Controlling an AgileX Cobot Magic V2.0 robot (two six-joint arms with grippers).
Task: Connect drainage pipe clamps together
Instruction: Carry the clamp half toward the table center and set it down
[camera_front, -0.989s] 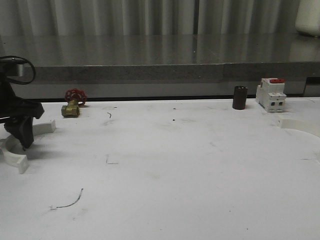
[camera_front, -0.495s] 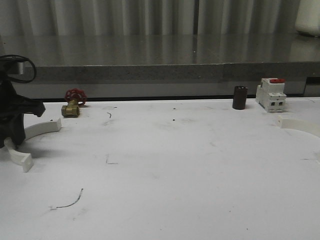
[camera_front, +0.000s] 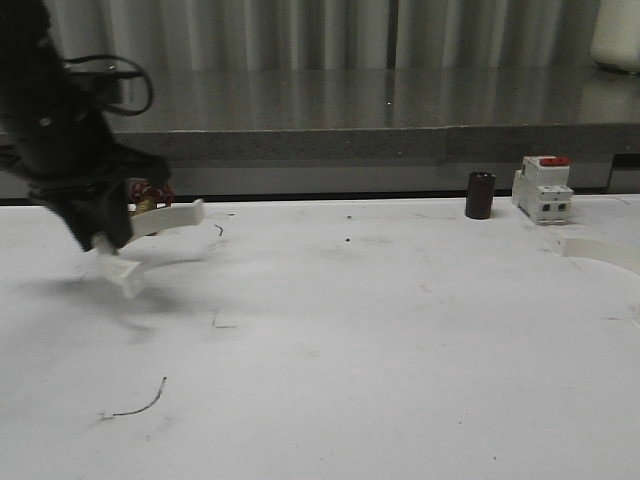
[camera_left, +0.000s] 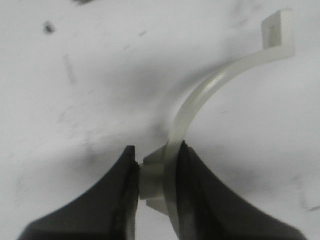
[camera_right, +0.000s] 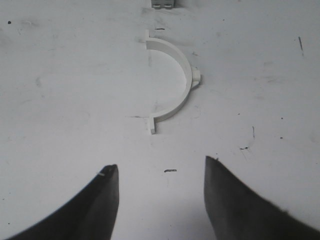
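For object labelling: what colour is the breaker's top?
Red, on the white breaker; clearest in the front view.

Left gripper (camera_left: 156, 172) seemingly clamped; right gripper (camera_right: 161, 175) agape.

I see open tabletop (camera_front: 380, 340) across the middle, nothing between the two sides. Along the back edge a red-handled valve (camera_front: 150, 195) stands far left, with a dark cylinder (camera_front: 480, 195) and a breaker (camera_front: 542, 189) far right
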